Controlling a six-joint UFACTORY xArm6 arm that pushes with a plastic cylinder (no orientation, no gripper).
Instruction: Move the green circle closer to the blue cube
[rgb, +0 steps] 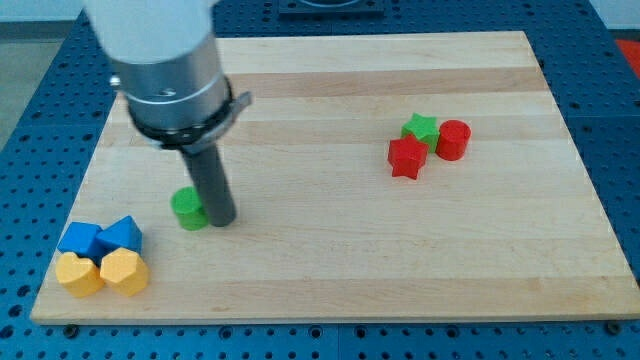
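The green circle (187, 208) is a short green cylinder on the wooden board, left of centre. My tip (222, 220) touches or nearly touches its right side. The blue cube (80, 240) sits near the board's bottom left corner, with a second blue block (122, 235) of unclear shape right beside it. The green circle lies up and to the right of the blue pair, a short gap away.
Two yellow blocks (79, 274) (124, 271) sit just below the blue ones at the board's bottom left edge. A green star (421, 128), a red star-like block (406, 158) and a red cylinder (453, 139) cluster at the right.
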